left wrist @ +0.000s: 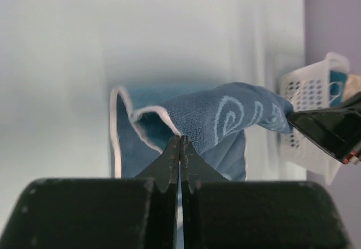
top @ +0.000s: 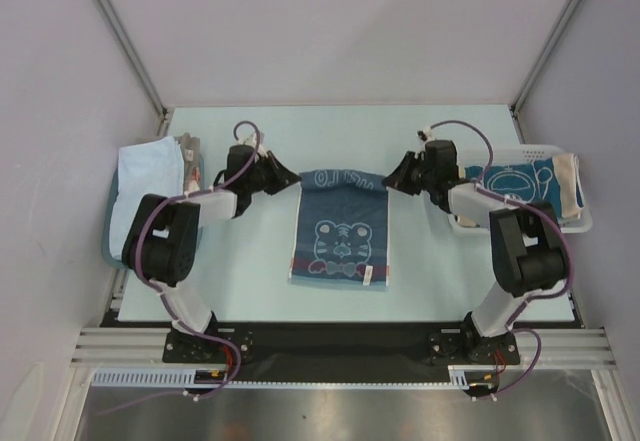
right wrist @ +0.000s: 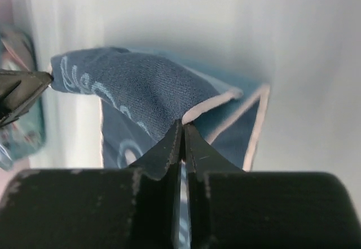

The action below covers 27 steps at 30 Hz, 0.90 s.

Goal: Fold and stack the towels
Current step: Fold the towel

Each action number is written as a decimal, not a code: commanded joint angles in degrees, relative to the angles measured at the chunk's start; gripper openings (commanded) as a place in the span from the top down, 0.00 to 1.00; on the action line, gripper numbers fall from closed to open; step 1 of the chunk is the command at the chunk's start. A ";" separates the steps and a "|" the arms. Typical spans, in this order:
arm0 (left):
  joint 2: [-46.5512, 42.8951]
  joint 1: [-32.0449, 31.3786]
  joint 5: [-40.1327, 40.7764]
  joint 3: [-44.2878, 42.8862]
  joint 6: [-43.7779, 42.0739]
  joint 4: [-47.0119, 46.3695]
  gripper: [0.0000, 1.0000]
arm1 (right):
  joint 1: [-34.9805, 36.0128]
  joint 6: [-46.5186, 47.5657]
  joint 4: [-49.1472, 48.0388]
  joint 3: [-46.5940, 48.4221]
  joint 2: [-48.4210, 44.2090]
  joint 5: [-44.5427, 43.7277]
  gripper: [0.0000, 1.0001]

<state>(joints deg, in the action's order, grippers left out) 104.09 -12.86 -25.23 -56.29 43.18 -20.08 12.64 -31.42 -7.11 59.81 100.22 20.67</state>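
Pale smooth tabletop [top: 250, 271]; left fingers [left wrist: 167, 165], right fingers [right wrist: 169, 150] pinch soft woven towel [top: 338, 236].

Centre: dark blue towel [top: 340, 236], a soft cloth rectangle with a white line-drawn animal face, lies on the pale table [top: 250, 281]. Its far edge is lifted and curled over.
Left gripper [top: 292, 179]: black, pinching the far left corner of the raised edge.
Right gripper [top: 390, 176]: black, pinching the far right corner.
Right side: white plastic mesh basket [top: 575, 223] holds a teal towel with white line drawing [top: 510, 179], with tan cloth beside it.
Left side: shallow teal tray [top: 110, 246] carries a folded plain light blue towel [top: 148, 171].
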 commanded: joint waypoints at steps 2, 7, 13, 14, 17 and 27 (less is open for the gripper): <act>-9.33 -4.79 10.98 12.32 1.38 -0.84 0.98 | 2.12 0.30 -5.19 -12.24 -9.85 -4.05 0.88; -14.70 -6.91 13.28 22.79 1.82 -4.71 0.62 | 3.00 1.36 -5.72 -23.07 -18.46 -5.97 0.67; -21.56 -6.82 19.42 16.59 -2.22 6.25 0.58 | 1.95 1.10 -2.38 -20.37 -20.95 -10.20 0.61; -21.56 -6.82 19.78 14.91 -2.66 7.67 0.57 | 1.95 0.92 -1.94 -19.30 -19.90 -10.55 0.60; -19.20 -6.82 20.57 8.41 -4.24 12.86 0.59 | 2.29 1.01 0.08 -14.57 -17.53 -11.26 0.60; -8.21 -7.88 17.59 -0.84 -8.46 22.00 0.63 | 5.46 4.44 5.09 -4.01 -4.00 -13.89 0.65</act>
<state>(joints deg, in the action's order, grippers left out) 94.35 -20.10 -6.61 -56.07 37.41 -3.22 16.84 -29.39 -4.08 52.75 93.51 9.19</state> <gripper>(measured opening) 0.366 0.358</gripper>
